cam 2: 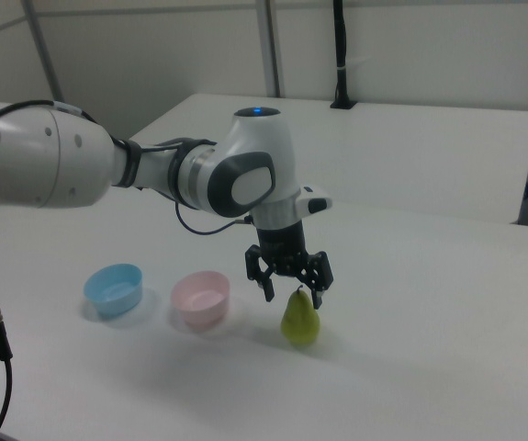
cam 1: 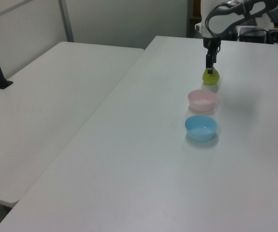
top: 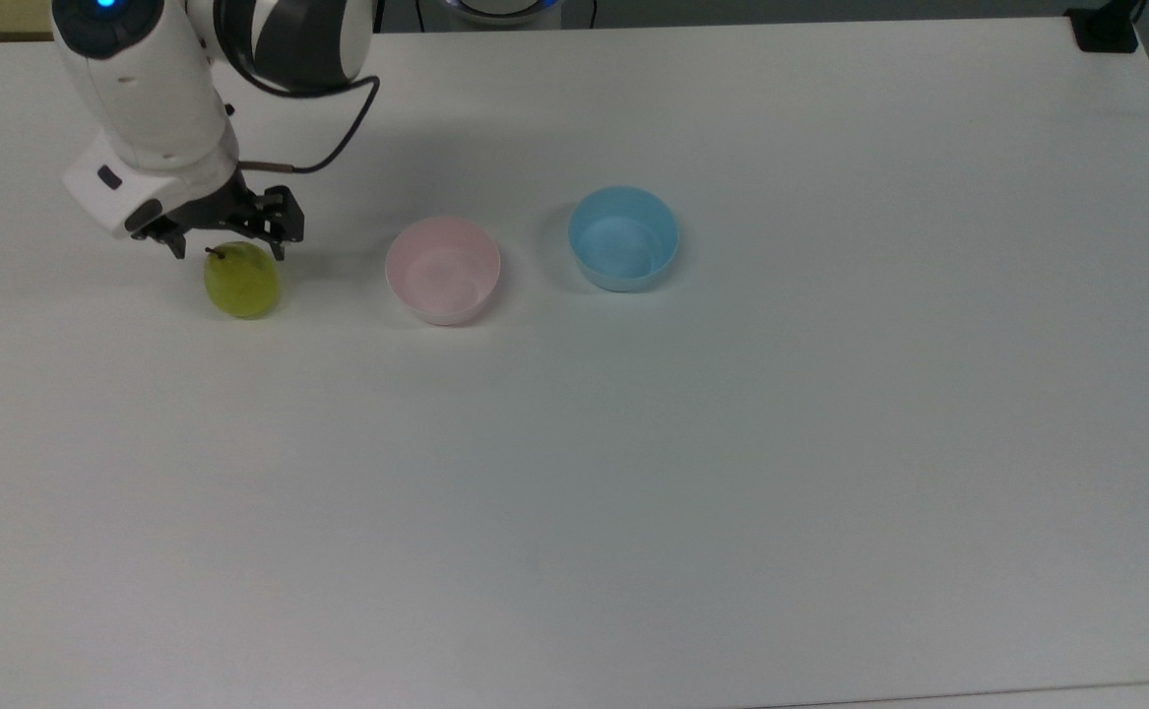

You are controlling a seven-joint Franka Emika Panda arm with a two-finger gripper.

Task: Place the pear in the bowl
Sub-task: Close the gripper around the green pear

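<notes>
Right view: gripper (cam 2: 291, 296) jaws spread above pear (cam 2: 299, 319), seemingly untouched; next, descend, pinch, carry to bowl (cam 2: 200, 299).

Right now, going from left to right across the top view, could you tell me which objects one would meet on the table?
Pear → pink bowl → light blue bowl.

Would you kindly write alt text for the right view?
A white robot arm holds its open gripper just above an upright pear on a white table. A pink bowl and a blue bowl sit to the right view's left.
</notes>
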